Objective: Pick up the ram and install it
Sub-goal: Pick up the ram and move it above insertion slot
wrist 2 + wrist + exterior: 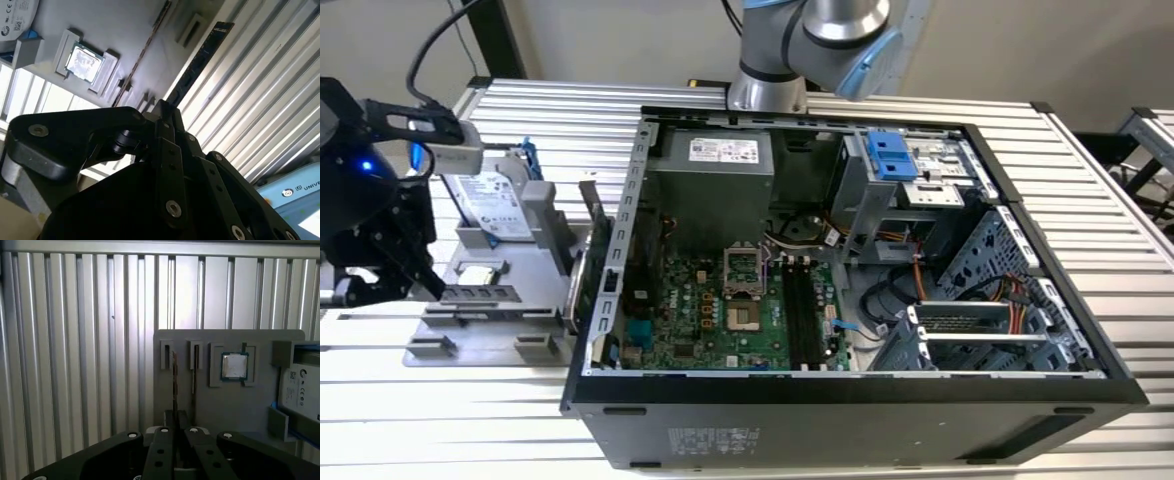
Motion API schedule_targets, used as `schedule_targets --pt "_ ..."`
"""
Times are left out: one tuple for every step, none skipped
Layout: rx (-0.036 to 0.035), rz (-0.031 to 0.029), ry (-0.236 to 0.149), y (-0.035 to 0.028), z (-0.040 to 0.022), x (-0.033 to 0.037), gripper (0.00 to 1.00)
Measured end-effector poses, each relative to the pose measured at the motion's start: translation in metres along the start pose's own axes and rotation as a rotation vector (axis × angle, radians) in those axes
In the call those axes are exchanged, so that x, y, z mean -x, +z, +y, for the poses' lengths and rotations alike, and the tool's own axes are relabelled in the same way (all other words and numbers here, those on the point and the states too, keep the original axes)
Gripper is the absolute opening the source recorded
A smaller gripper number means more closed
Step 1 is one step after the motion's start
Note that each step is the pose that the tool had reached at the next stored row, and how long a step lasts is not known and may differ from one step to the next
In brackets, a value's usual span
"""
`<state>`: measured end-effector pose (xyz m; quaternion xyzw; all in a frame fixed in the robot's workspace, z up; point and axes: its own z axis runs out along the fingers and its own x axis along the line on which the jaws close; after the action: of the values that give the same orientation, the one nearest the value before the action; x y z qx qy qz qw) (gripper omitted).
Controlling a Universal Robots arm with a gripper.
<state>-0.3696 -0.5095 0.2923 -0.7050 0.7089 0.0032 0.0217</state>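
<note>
So over on the exterior view's left, the black pincer point(394, 265) hangs right above the grey parts tray point(480, 342), which sits on the ribbed metal tabletop point(1107, 170). In both wrist views the pincer is clenched on the near end of the ram point(200, 60). The fingers point(162, 440) are squeezed together with the dark stick poking out from between them. In the first wrist view you see the ram edge-on, lined up with the outermost slot of the tray. Can't tell whether it's fully clear of that slot or not.

Just beside it a second thin stick point(193, 372) stands in the next slot. After that comes a processor chip point(234, 365) lying flat in its pocket, and then the silver hard drive point(494, 210) with blue rails, leaning in its holder.

Further right in the exterior view is the open computer case point(854, 385) on its side, green motherboard point(707, 310) facing up. The long black memory slots point(801, 310) run down the board just right of the processor socket. The arm's base point(767, 85) is behind the case.
</note>
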Motion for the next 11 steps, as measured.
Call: schedule_targets --pt "0.0 0.0 0.0 -0.0014 0.0 0.0001 0.0" --pt "0.0 0.0 0.0 -0.0028 -0.0001 0.0001 0.0" --pt "0.0 0.0 0.0 -0.0042 -0.0001 0.0002 0.0" --pt "0.0 0.0 0.0 -0.0058 -0.0001 0.0002 0.0" --pt "0.0 -0.0001 0.0 -0.0078 -0.0002 0.0003 0.0" --pt "0.0001 0.0 0.0 -0.0097 -0.0003 0.0004 0.0" --pt "0.0 0.0 0.0 -0.0116 -0.0003 0.0004 0.0" --pt "0.0 0.0 0.0 -0.0135 -0.0003 0.0005 0.0" --pt "0.0 0.0 0.0 -0.0154 -0.0004 0.0006 0.0" --pt "0.0 0.0 0.0 -0.0175 -0.0004 0.0006 0.0" --pt "0.0001 0.0001 0.0 -0.0195 -0.0005 0.0007 0.0"
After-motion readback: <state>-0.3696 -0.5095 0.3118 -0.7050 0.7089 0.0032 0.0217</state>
